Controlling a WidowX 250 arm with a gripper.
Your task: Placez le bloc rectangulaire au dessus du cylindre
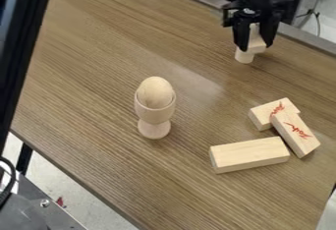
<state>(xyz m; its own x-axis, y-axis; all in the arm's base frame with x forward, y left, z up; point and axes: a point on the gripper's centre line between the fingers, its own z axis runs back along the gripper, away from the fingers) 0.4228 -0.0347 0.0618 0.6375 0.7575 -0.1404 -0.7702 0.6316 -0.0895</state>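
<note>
At the upper right of the camera view, the black gripper [255, 33] hangs over the far part of the table, shut on a pale wooden rectangular block [256, 44]. Its two fingers stand on either side of the block and partly cover it. Just below and slightly left of the block is the light wooden cylinder [244, 56], upright on the table. The block overlaps the cylinder's top in the view; whether it rests on it or hangs just over it, I cannot tell.
A wooden cup with an egg [154, 107] stands near the middle of the table [85, 71]. At the lower right lie a plain block [249, 154] and two red-marked blocks, one [298, 131] leaning against the other [267, 111].
</note>
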